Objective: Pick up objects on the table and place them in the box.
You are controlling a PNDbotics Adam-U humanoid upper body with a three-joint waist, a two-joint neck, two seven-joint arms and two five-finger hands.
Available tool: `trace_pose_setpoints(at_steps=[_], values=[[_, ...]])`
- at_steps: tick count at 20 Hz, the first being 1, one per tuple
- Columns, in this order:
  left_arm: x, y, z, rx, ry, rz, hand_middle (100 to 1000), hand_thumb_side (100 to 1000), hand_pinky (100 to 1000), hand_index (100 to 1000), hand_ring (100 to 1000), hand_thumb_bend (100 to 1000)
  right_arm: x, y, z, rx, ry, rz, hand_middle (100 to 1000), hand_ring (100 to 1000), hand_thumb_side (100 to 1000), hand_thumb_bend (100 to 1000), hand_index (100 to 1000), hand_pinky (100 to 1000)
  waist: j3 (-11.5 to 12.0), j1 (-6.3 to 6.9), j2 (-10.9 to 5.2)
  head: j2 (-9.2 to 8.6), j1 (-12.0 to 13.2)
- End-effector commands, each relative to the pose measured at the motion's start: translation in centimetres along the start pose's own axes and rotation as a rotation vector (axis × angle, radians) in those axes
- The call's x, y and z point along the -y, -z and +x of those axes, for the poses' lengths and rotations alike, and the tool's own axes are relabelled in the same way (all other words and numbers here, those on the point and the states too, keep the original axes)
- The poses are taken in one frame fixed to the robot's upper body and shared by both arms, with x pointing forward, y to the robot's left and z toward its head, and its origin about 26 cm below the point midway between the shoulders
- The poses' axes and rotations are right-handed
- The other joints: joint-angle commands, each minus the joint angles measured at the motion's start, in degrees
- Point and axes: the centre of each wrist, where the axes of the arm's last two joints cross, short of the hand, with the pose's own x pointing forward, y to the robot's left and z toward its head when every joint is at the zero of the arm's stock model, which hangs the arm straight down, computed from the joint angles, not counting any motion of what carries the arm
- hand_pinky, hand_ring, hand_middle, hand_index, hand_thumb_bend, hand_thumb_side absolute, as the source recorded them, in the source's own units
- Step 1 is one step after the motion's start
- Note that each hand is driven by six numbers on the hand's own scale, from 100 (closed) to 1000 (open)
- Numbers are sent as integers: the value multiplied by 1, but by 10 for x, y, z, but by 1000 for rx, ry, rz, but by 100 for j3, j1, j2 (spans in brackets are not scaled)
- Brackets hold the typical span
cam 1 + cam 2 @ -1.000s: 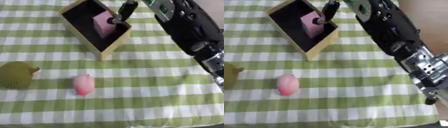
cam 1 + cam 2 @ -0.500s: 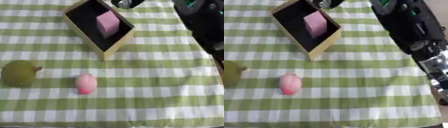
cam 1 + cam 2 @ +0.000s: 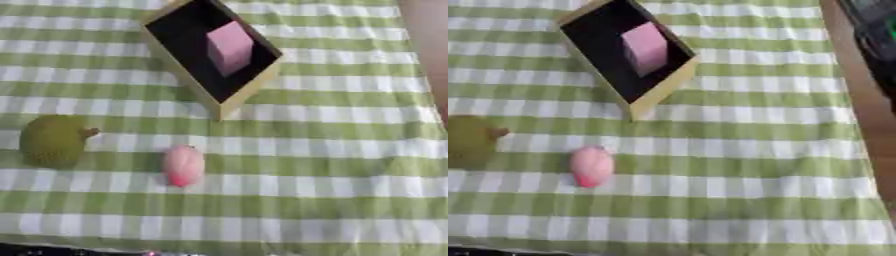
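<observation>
Pink and round, the small fruit (image 3: pixel 183 165) is left lying on the checked tablecloth (image 3: pixel 350 150), toward the table's near edge. The green round fruit (image 3: pixel 52 140) is seen just beside it, at the left edge. A pink block (image 3: pixel 230 47) already rests inside the box (image 3: pixel 249 92) near the far edge. Neither hand is shown, so finger state cannot be told; only a dark arm (image 3: pixel 877 40) is glimpsed at the far right corner, probably nearer.
</observation>
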Motion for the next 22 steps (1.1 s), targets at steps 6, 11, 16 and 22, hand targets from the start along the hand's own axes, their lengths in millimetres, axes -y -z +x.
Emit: trace_pose_setpoints(at_steps=[6,11,16,22], values=[[-24,6,5,65,275,-403,818,635,908,912,855,674,20,-35,-15,-66,-109,-202,811,886,408,100,886,899,-59,188,-9,30,80],[-26,10,9,83,346,-588,830,582,940,913,873,753,14,-50,-24,-110,-136,-249,808,881,404,100,883,897,-104,205,-20,30,25],[-25,11,11,78,409,-694,832,513,950,914,877,754,10,-60,-29,-150,-146,-303,804,871,401,100,878,894,-137,215,-29,30,-85],[-17,11,3,-4,424,-802,828,421,955,910,880,709,7,-64,-31,-179,-133,-332,802,864,407,100,875,893,-164,255,-28,30,-88]])
